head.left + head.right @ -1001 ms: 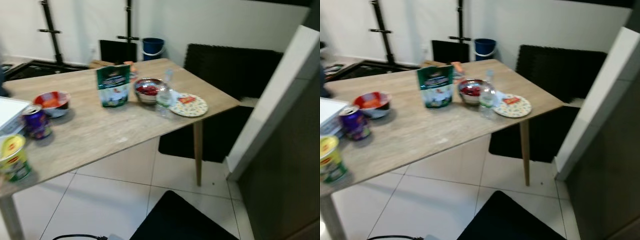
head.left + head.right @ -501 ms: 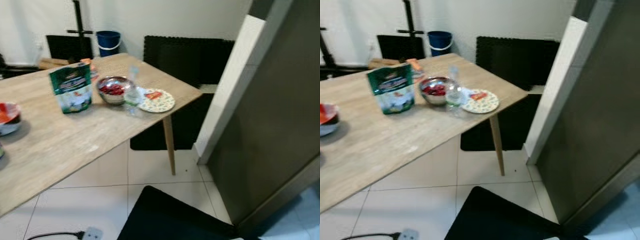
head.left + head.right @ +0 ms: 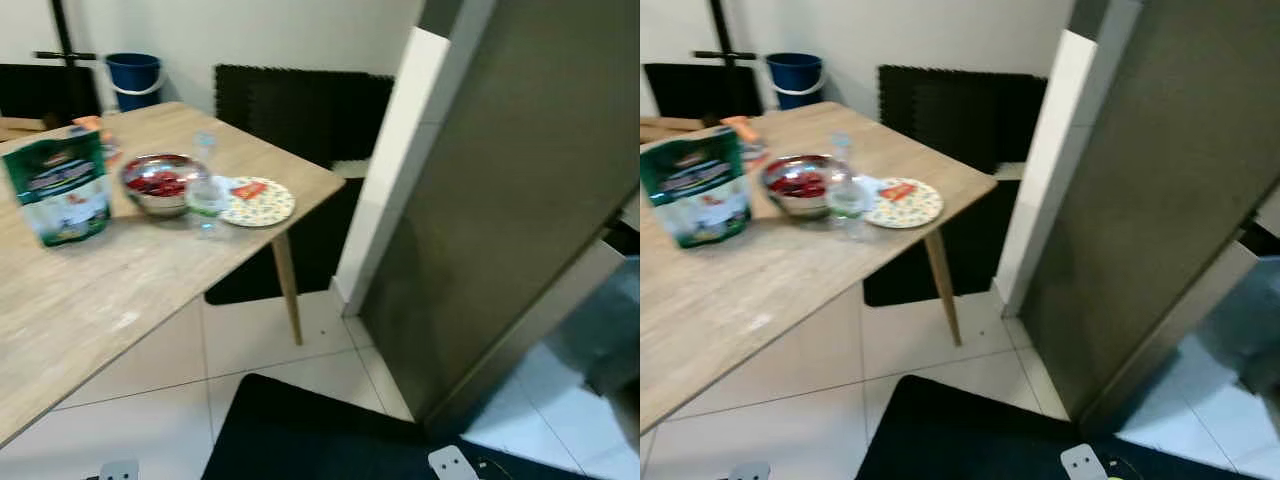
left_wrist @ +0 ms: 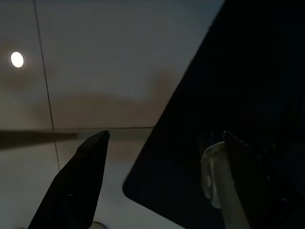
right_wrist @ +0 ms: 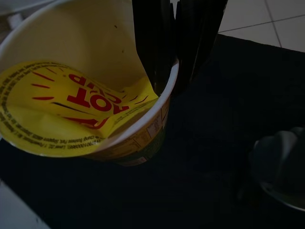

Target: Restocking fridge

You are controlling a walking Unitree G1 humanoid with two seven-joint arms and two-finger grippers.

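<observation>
— Why is the noodle cup [image 5: 81, 105] carried so low, over the dark mat [image 5: 200, 157]?

— I'd say it's in transit: the fridge door [image 3: 510, 190] stands ahead, the table [image 3: 120, 280] with its green pouch [image 3: 60, 188] lies to the left.

— And the claws?

— The right gripper [image 5: 178, 52] pinches the cup's rim, one finger inside, one outside. The left gripper [image 4: 162, 181] hangs spread wide, empty.

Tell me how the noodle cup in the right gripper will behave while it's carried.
The noodle cup is pinched by its rim alone, one finger inside, so it will likely swing or tilt. Its yellow lid is peeled back and sagging, so any contents could spill. The thin wall may flex under the right gripper.
</observation>
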